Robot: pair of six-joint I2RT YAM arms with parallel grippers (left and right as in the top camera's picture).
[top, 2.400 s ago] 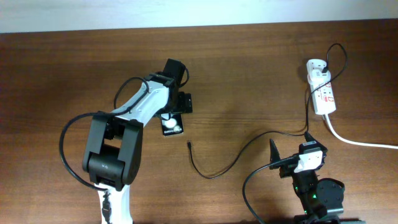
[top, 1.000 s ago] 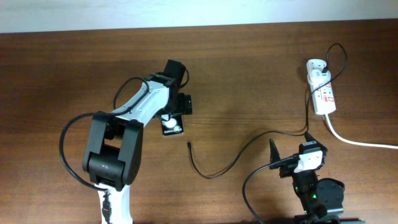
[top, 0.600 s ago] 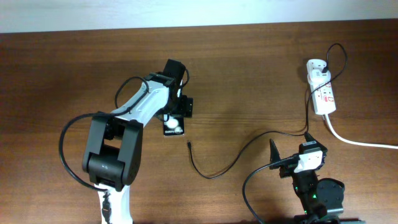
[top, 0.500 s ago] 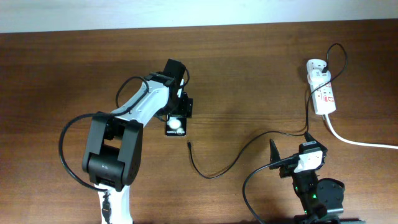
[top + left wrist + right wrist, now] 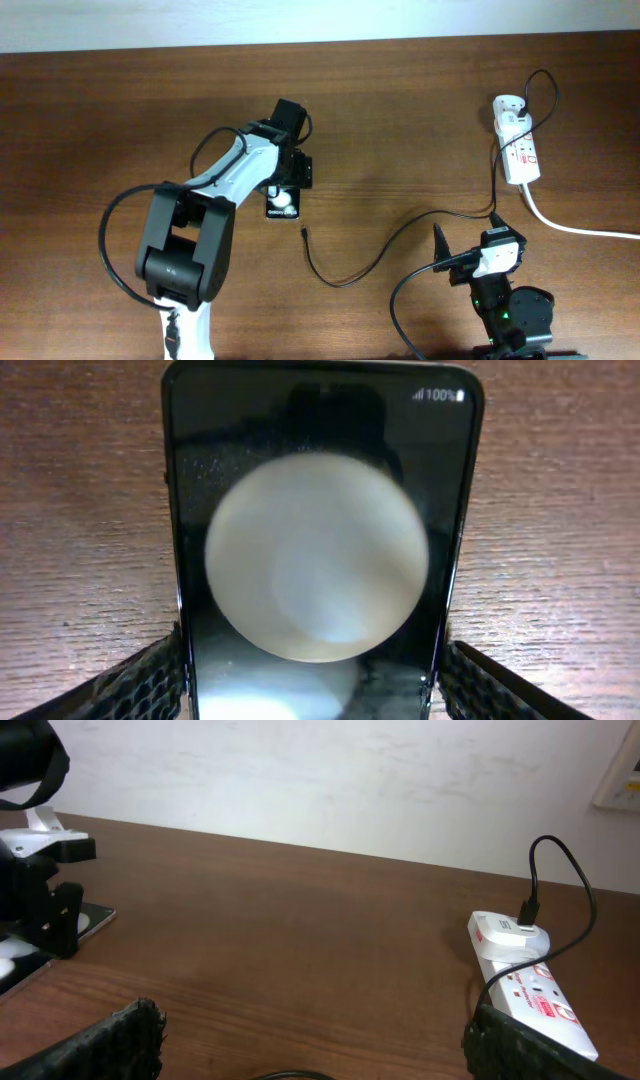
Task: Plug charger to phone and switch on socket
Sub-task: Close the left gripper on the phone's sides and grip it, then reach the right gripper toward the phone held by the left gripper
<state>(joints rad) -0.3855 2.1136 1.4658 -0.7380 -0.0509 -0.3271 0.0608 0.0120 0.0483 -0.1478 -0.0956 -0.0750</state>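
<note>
The phone (image 5: 282,201) lies flat on the table, its white round spot facing up. It fills the left wrist view (image 5: 320,540). My left gripper (image 5: 287,184) is closing on the phone's sides, one finger (image 5: 140,680) on each edge. The charger cable (image 5: 345,281) curls across the table; its connector tip (image 5: 303,233) lies just below and right of the phone, apart from it. Its white plug adapter (image 5: 508,105) sits in the socket (image 5: 520,148) at the far right. My right gripper (image 5: 462,250) is open and empty at the front right, well short of the socket (image 5: 530,995).
The socket's thick white cord (image 5: 580,228) runs off the right edge. The charger cable loops up above the plug adapter (image 5: 555,850). A white wall stands behind the table's far edge (image 5: 300,845).
My left gripper has moved a little right with the phone, which has slid and turned slightly toward the connector tip. The right arm and the cable have not moved.
</note>
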